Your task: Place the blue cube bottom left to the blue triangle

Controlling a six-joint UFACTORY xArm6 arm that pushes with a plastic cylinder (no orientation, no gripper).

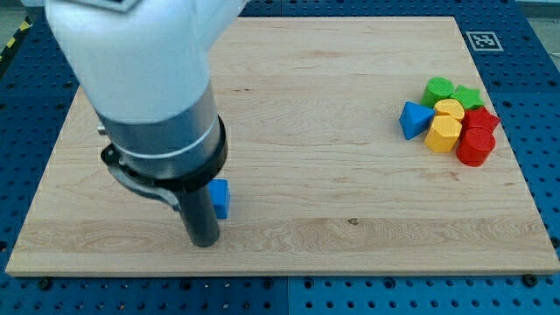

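The blue cube (pixel 220 198) sits on the wooden board (pixel 289 149) at the lower left, partly hidden behind my rod. My tip (pixel 204 242) rests on the board just below and left of the cube, touching or nearly touching it. The blue triangle (pixel 414 119) lies far off at the view's right, at the left edge of a cluster of blocks. The arm's big white and grey body covers the upper left of the board.
Packed against the blue triangle are a green round block (pixel 438 89), a green star (pixel 468 95), two yellow blocks (pixel 450 109) (pixel 443 134) and two red blocks (pixel 480 120) (pixel 475 145). A marker tag (pixel 483 40) lies beyond the board's top right corner.
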